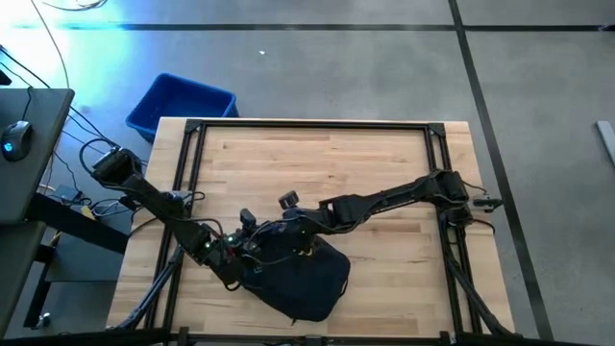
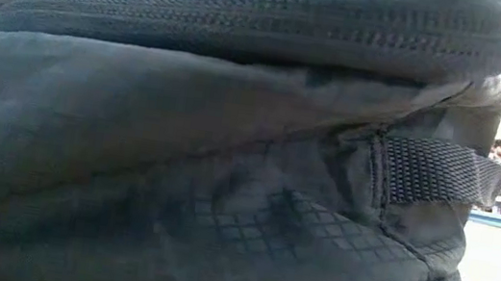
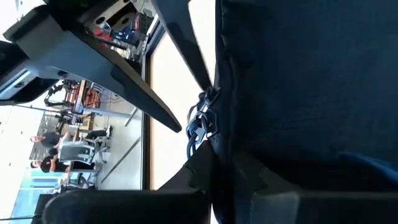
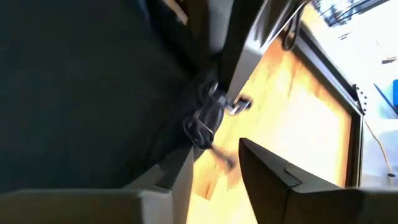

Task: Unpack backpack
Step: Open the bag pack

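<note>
Backpack [image 1: 306, 274] — wooden table [image 1: 384, 173], concrete floor [image 1: 336, 77]

Cut off at the low view's edges on three sides: the backpack [image 2: 211, 145], filling the picture and hiding most of the table and both arms there. Hidden in the high view: the fingertips of the left gripper [image 1: 252, 261] and the right gripper [image 1: 288, 229], lost against dark fabric. Blurred in the right wrist view: the zip pulls [image 4: 208, 118] and table [image 4: 292, 118]. Too small to tell apart in the left wrist view: the people [image 3: 46, 152] in the room beyond.
</note>
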Controlling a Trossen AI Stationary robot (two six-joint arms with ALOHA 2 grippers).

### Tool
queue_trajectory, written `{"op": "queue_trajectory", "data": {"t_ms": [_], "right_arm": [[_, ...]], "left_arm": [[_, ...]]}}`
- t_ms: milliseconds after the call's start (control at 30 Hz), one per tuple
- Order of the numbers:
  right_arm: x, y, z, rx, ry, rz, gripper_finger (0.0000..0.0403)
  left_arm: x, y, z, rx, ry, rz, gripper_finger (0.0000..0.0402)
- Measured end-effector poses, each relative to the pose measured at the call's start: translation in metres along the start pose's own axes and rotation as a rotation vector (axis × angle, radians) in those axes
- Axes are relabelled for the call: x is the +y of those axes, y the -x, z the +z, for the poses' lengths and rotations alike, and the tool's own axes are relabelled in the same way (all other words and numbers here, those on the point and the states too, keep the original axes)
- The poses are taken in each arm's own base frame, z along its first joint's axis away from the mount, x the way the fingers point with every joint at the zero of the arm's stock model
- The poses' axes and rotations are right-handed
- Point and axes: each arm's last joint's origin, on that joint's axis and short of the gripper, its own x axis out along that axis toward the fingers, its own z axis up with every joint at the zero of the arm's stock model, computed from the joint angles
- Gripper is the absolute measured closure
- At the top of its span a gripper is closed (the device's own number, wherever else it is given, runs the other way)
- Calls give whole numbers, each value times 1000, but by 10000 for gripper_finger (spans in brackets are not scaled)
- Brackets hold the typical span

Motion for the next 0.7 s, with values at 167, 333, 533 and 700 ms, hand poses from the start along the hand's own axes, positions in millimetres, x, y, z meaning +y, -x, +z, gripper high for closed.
{"op": "queue_trajectory", "data": {"t_ms": [167,333,533,700], "right_arm": [[4,-5,0,-5,-27,25,392],[13,-6,-1,57,-9,2,401],[33,15,4,181,70,-80,403],[49,27,10,194,76,-79,403]], "left_arm": [[0,0,0,2,20,10,401],[1,-1,-3,24,45,25,401],[1,-2,-15,108,65,75,401],[1,-1,-19,129,74,79,401]]}}
